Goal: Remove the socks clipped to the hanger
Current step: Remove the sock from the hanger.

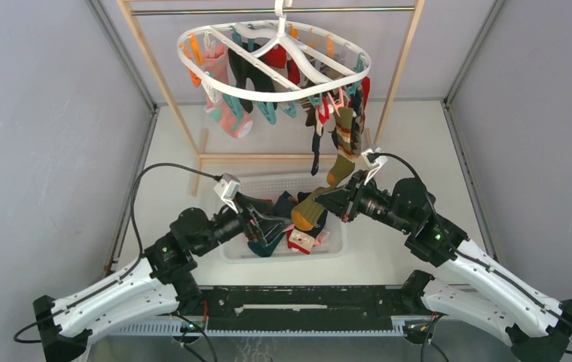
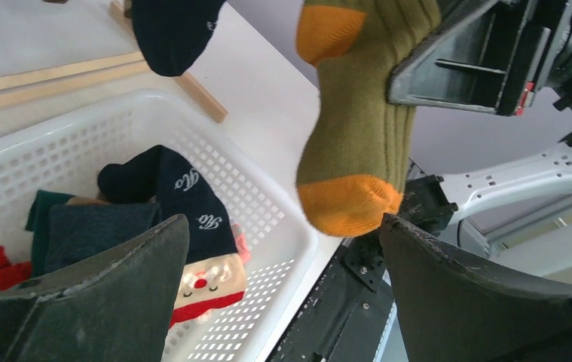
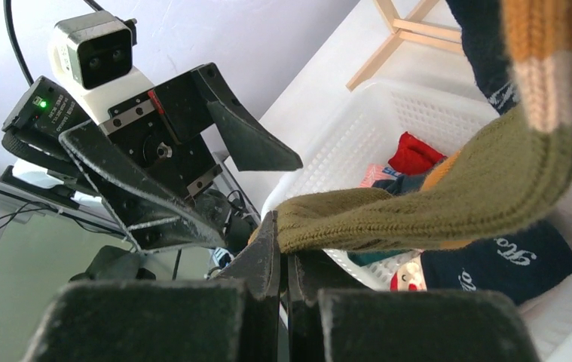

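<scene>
Overhead first: the hanger dangles from the wooden rack, well above and beyond both claws, its ring crowded with socks on their clips. The right claw is clamped on the olive sock, which runs taut from the hanger down to it. I'd call that a pulling grip, meant to drag the fabric out of its clip. Right below that claw sits the white basket, so whatever comes loose can drop in with the ones already there. The left claw hangs over the basket, just beside the sock's orange toe, spread wide and empty.

Left wrist view now: the fingers gape with nothing between them, and the olive sock hangs just above and ahead of the gap, orange toe lowest. It looks like a waiting posture, ready to take the lower end if the pull wants a second hand. Below the claw the basket holds a navy sock and a Santa-patterned one.

Over to the right wrist: the right claw is squeezed tight, pinching the edge of the olive sock. From there the sock stretches up and away to its striped cuff at the frame's top corner. The clip itself is out of this view, so I judge the sock not yet free and the pull only part done, with the left claw facing it across the basket
</scene>
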### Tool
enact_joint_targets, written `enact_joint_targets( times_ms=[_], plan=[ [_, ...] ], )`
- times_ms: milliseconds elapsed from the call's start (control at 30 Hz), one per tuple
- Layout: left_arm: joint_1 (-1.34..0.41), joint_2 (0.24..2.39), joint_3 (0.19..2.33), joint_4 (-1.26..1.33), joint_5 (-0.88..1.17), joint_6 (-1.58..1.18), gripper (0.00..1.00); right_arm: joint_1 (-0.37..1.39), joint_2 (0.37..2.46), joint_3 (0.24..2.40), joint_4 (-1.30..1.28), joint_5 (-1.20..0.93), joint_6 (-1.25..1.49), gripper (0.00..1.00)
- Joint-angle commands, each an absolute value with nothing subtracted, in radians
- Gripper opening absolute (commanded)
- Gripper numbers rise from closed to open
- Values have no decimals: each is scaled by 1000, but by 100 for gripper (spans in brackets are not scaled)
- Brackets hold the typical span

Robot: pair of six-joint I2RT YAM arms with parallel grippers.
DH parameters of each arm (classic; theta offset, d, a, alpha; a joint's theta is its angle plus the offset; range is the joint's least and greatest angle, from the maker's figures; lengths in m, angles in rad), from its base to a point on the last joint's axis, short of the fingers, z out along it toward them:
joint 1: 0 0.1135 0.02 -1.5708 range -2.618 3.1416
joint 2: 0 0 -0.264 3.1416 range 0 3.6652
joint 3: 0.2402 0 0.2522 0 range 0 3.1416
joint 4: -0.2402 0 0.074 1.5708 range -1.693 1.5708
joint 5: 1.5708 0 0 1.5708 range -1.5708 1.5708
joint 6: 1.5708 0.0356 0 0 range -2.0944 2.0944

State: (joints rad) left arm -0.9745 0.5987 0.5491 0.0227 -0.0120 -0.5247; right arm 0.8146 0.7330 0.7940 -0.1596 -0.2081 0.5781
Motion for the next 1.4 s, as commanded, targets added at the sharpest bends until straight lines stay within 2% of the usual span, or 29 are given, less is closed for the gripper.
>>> enact_joint_targets(
  times_ms=[0, 800, 1100, 1200, 1367],
  plan=[
    [-979, 639, 593, 161, 89, -534, 100, 826, 758, 811, -59, -226, 592, 0],
    [-1013, 771, 653, 215, 59, -494, 100, 873, 865, 811, -10, -216, 591, 0],
    [-1026, 811, 676, 206, 64, -475, 71, 882, 875, 811, -10, -211, 591, 0],
    [-1029, 820, 679, 207, 75, -470, 45, 882, 877, 811, -9, -210, 591, 0],
    [-1032, 830, 691, 198, 78, -468, 38, 884, 879, 811, -11, -209, 590, 0]
  ],
)
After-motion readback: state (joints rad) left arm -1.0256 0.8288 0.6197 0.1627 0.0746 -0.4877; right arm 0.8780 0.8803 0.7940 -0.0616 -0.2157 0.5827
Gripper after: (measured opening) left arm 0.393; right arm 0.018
